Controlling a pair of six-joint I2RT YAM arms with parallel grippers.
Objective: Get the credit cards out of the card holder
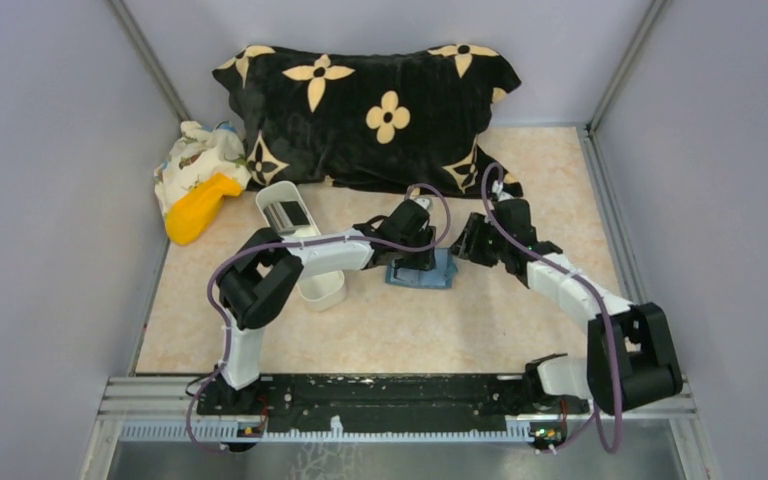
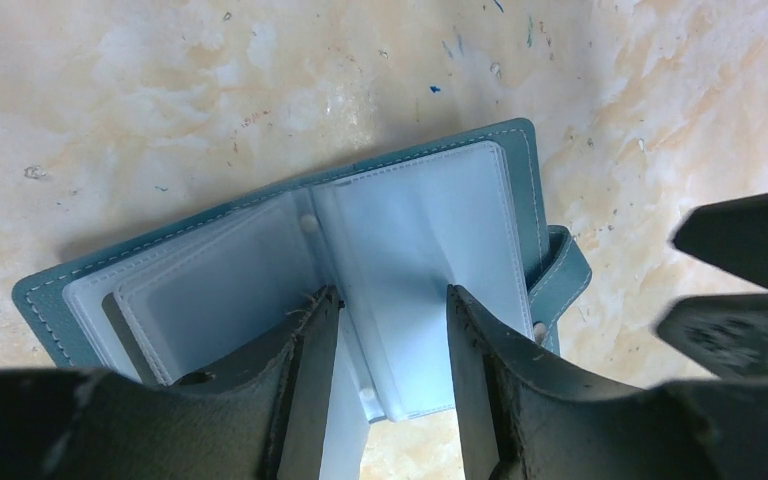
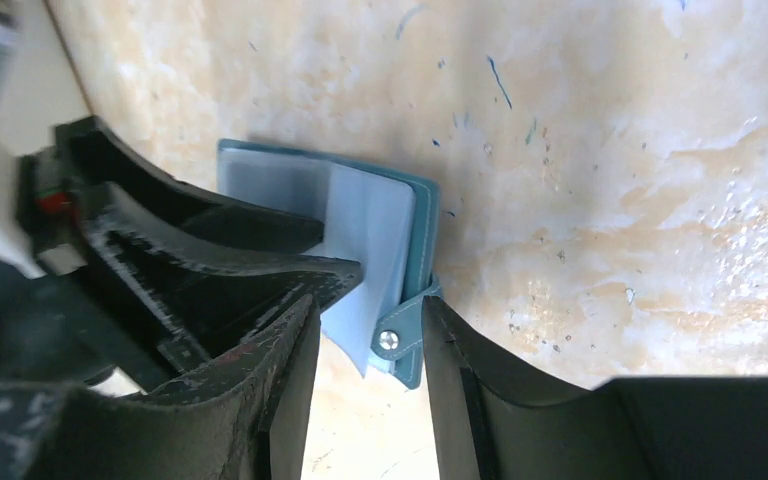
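The blue-teal card holder [image 1: 422,273] lies open on the table, its clear plastic sleeves [image 2: 410,240] facing up. My left gripper [image 2: 390,300] is open just above it, its fingers astride the sleeves near the fold. My right gripper [image 3: 370,305] is open at the holder's right edge, with the closing tab [image 3: 400,335] between its fingers. The sleeves look empty, apart from a dark sliver [image 2: 120,325] under the left ones. A dark card and a silvery card [image 1: 289,213] lie in the white tray.
The long white tray [image 1: 310,285] stands left of the holder, partly under my left arm. A black flowered pillow [image 1: 370,115] lies along the back. A yellow object [image 1: 198,207] and a patterned cloth [image 1: 195,155] sit at the back left. Walls close in on both sides.
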